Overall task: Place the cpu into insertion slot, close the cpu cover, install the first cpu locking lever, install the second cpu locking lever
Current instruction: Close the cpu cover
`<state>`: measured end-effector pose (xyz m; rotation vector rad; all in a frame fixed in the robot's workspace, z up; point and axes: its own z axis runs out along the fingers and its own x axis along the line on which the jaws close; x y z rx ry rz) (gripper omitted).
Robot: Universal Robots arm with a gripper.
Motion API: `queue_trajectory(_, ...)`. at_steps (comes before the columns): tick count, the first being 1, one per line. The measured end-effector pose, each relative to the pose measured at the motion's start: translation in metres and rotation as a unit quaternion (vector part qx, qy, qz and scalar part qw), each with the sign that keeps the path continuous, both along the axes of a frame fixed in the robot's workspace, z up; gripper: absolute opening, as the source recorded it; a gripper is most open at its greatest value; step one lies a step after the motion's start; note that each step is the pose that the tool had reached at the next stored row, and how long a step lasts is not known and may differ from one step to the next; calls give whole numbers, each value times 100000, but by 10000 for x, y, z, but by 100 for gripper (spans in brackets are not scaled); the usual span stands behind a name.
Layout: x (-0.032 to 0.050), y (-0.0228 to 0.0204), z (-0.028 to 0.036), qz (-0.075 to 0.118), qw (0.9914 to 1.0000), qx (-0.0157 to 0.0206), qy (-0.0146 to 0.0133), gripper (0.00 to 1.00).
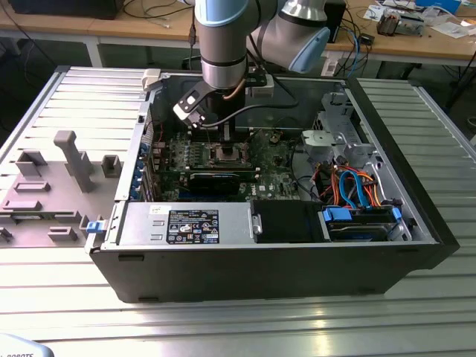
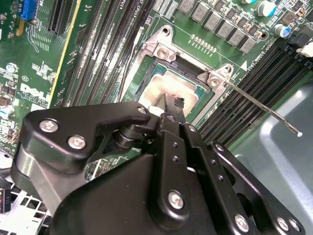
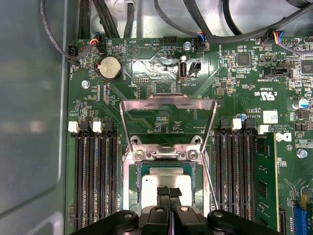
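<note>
gripper (image 3: 169,192): black bolted links. In both wrist views its body cuts off the near edge of the slot (image 3: 138,169). The fingers are drawn narrow, tips together, with nothing seen between them.
contact: the tips sit over the cpu (image 3: 152,182); whether they press on it cannot be told.
cpu: flat square with a dull silver top, lying in the slot and partly hidden behind the fingers.
slot: dark square rim, its pin field covered by the cpu.
lever (image 2: 264,108): thin bright wire rod, hinged to the slot's frame, standing open and slanting out past a corner of the slot.
cover (image 3: 168,102): thin silver frame with a large window, standing open beyond the cpu.
board (image 1: 286,182): glossy green, with ribbed black memory slots (image 3: 95,176) on both sides of the slot.
arm (image 1: 223,44): grey and pale blue tube. In the exterior view it comes down from 12 o'clock and hides the slot's far side.
case (image 1: 297,271): black box lying open. The grey supply (image 1: 186,223) is at 7 o'clock of the slot, the orange and blue cables (image 1: 353,186) between 3 and 4 o'clock.
table (image 1: 223,327): ribbed aluminium, with a grey plastic fixture (image 1: 71,160) at 9 o'clock of the case.
</note>
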<state>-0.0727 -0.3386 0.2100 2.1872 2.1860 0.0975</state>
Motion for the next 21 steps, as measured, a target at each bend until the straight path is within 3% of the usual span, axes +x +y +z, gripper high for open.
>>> queue_trajectory(11,7,0,1,3,100000,8,61,11)
queue_trajectory(14,7,0,4,6,99997,124,824,11)
queue_trajectory(15,8,0,15,2,99993,137,1208,11)
queue_trajectory(18,7,0,103,1,99991,141,1333,11)
queue_trajectory(21,10,0,122,1,99983,151,1847,11)
